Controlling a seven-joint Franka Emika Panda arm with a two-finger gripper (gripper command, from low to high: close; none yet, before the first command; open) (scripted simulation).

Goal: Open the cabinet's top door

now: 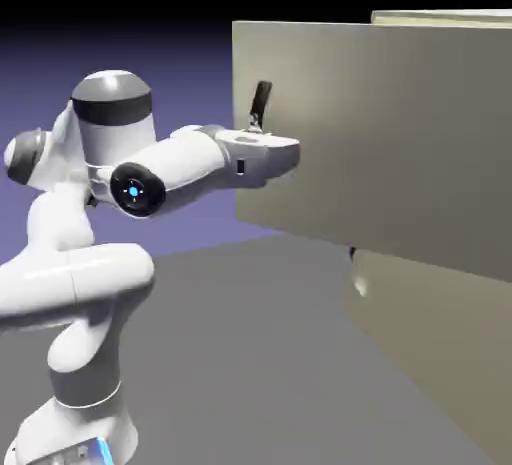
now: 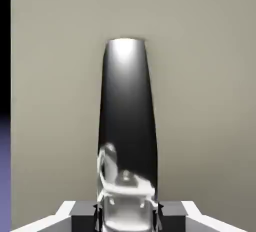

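The gripper (image 2: 127, 216) was clamped on the black handle (image 2: 126, 121) of the top door (image 2: 200, 101). In the hand view the two black fingertips (image 2: 82, 215) sat at the bottom edge, pressed against either side of the handle's near end, with no gap between pad and bar. The handle ran straight up from between the jaws, a glossy dark bar with a bright glint at its far rounded end and a pale reflection of the hand low on its surface. Behind the bar, on both sides of the jaws, the flat beige panel of the door filled nearly the whole view; only a thin dark and violet strip showed beyond the door's edge, off to one side of the jaws.

In the exterior view the hand (image 1: 262, 149) reached level against the door's free edge, and the upper end of the handle (image 1: 260, 103) stood up above it, slanted. The top door (image 1: 390, 143) stood swung out from the cabinet (image 1: 440, 343), its handle edge nearest the jaws and well forward of the cabinet's front, while the lower panel (image 1: 430, 333) lay below and beyond the jaws, flush with the cabinet body, its own small black handle (image 1: 352, 252) just under the door's lower edge. The white arm (image 1: 80, 273) rose folded behind the hand.
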